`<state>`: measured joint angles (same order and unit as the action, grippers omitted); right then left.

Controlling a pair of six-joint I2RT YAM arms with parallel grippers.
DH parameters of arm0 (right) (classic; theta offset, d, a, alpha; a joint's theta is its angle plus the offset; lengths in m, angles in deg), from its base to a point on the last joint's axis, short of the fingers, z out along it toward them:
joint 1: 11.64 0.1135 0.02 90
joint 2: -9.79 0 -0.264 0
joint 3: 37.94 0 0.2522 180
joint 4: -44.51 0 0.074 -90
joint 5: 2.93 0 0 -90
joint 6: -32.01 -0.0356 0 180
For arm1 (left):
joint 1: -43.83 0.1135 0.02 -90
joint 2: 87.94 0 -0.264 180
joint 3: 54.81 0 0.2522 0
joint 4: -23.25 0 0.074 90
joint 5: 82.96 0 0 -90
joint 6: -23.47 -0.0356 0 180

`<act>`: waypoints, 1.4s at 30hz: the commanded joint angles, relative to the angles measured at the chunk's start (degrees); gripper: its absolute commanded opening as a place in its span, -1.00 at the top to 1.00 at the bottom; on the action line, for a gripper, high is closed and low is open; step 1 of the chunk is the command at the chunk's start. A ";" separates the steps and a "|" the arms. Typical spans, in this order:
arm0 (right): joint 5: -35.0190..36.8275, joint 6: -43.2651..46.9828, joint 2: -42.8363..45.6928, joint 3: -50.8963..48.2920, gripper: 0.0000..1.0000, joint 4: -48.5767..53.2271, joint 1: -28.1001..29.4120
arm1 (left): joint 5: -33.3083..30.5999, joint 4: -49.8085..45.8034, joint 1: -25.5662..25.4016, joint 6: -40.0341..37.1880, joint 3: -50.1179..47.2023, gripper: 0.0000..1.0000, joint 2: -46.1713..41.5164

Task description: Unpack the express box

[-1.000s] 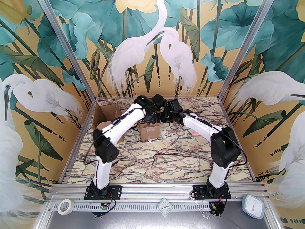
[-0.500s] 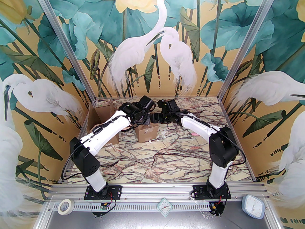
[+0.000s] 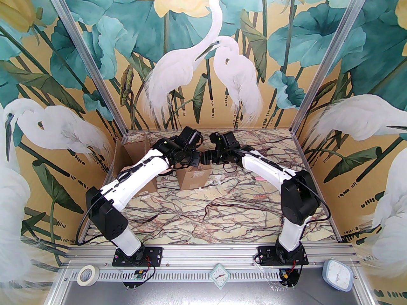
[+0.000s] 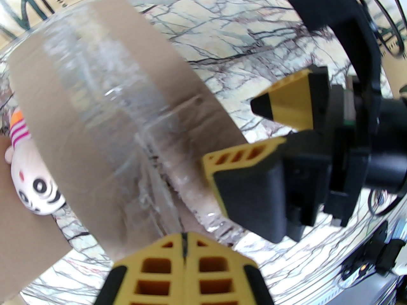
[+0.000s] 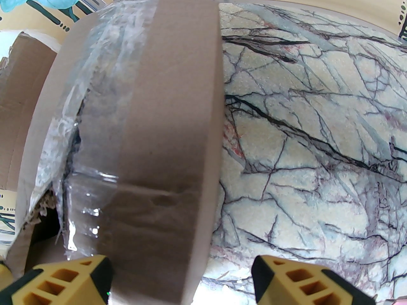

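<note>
Right gripper (image 5: pixel 179 267) spread, astride taped box (image 5: pixel 159 106) edge (left gripper (image 4: pixel 184 235) closed)

Open going right and front of the taped box (image 3: pixel 194 179) over bare table (image 3: pixel 229 213); blocked left by carton (image 3: pixel 136 152) and plush toy (image 4: pixel 31 186), overhead by left gripper (image 4: pixel 184 238), right gripper (image 4: pixel 230 132).

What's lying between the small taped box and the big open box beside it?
A small white toy with pink-and-orange stripes lies between the taped box and the open box, partly hidden behind the taped one. The left wrist view shows it.
</note>
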<state>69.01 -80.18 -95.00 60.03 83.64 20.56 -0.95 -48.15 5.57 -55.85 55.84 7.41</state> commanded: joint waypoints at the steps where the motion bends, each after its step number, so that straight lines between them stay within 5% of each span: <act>1: 1.38 1.58 0.61 0.36 -0.99 0.42 1.20 | 3.78 4.74 -1.03 -2.50 4.28 1.00 -1.04; 8: 8.89 8.16 8.76 -4.28 -0.99 -1.07 3.04 | 4.87 6.73 -1.03 0.20 3.12 1.00 -1.39; 21: 27.91 18.61 10.67 -3.56 -0.98 5.12 11.46 | 6.48 7.20 -1.04 2.83 3.67 1.00 0.59; 27: 24.11 12.62 11.78 -5.34 -0.99 4.33 9.77 | 8.62 9.77 -1.56 2.57 1.60 1.00 -0.04; 35: 9.29 -2.12 3.90 -4.27 -0.98 3.10 2.31 | 12.16 12.86 -2.97 -1.03 -2.38 1.00 -0.78; 42: 5.94 -7.46 -0.89 -4.66 -0.99 4.29 0.23 | 8.08 15.40 -3.61 -3.35 -5.35 1.00 -3.02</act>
<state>76.94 -83.64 -92.47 56.36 86.26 20.95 4.84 -38.93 3.91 -56.74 51.22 7.41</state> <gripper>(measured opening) 0.992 0.065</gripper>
